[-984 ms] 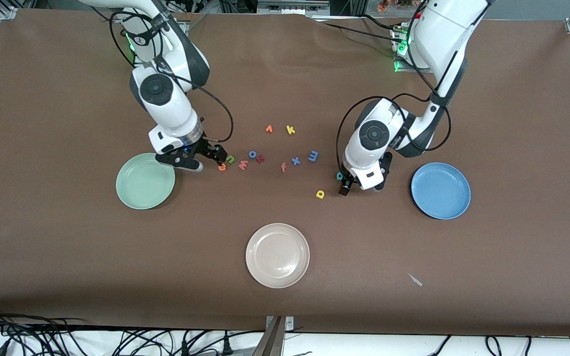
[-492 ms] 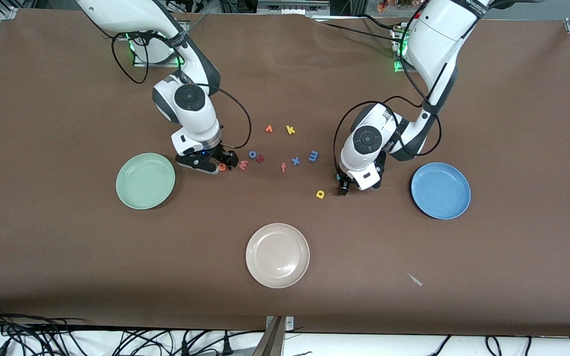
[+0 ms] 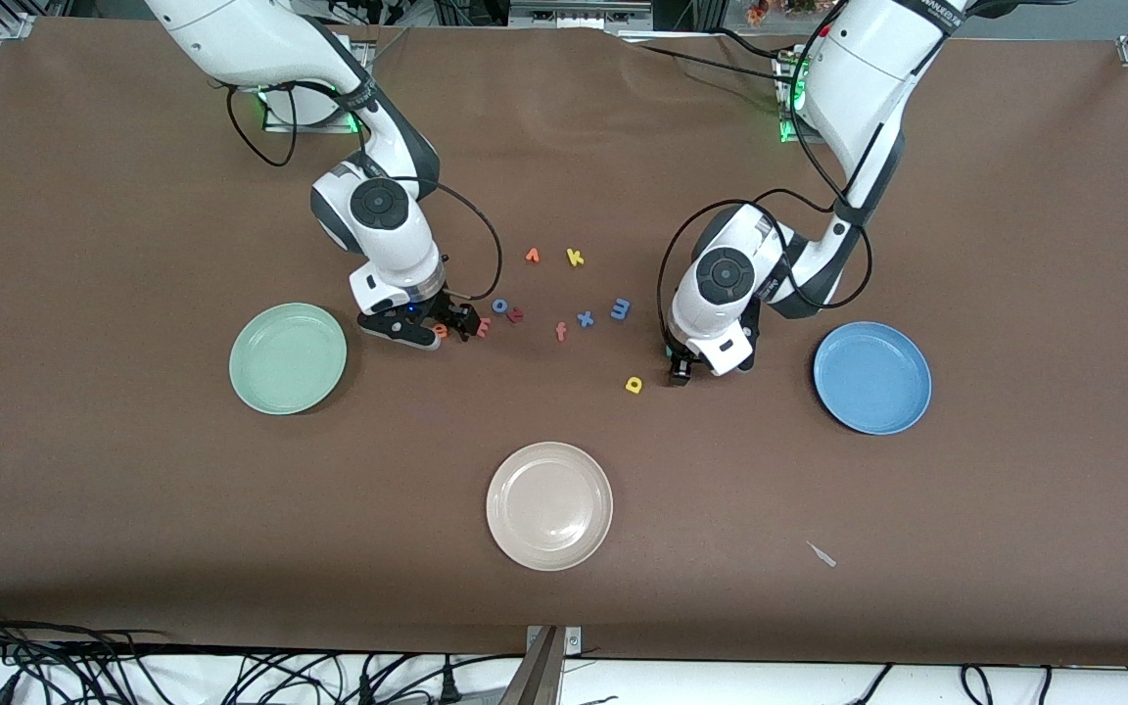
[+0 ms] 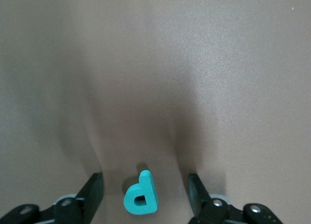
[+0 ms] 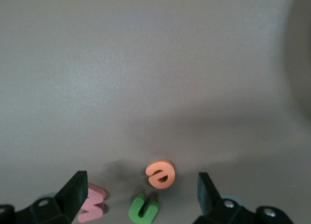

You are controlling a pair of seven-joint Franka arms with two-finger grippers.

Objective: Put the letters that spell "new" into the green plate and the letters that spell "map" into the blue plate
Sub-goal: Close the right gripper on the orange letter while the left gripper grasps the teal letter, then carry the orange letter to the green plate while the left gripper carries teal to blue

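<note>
- Nearest the front camera, the beige-white plate (image 3: 549,505) sits on the brown counter (image 3: 133,509) with nothing in it; it has no part in the sorting.
- A little farther off, the green plate (image 3: 287,357) lies toward the right arm's end and the blue plate (image 3: 871,377) toward the left arm's end. Both hold nothing, so no letter has yet been delivered.
- The yellow a (image 3: 634,385) lies between the beige-white plate and the left gripper (image 3: 679,373), which is down at the counter beside it. In the left wrist view the fingers straddle the teal p (image 4: 141,194) with a gap on each side, not yet gripping.
- Risk here: the p lies flat and thin, so fingers meeting off-centre could flick it aside or pinch only an edge, and it could then drop short of the blue plate.
- The right gripper (image 3: 439,331) is low beside the green plate, spread wide over the orange e (image 5: 160,174), green n (image 5: 143,208) and pink w (image 5: 91,208), which lie close together between its fingers.
- Risk here: with three letters crowded in one span, closing could catch two at once or shove a neighbour away.
- Farther toward the arms' bases, the blue m (image 3: 621,309) waits among a blue x (image 3: 585,318), red f (image 3: 560,332) and yellow k (image 3: 575,258); grabbing one of these by mistake would spoil "map".
</note>
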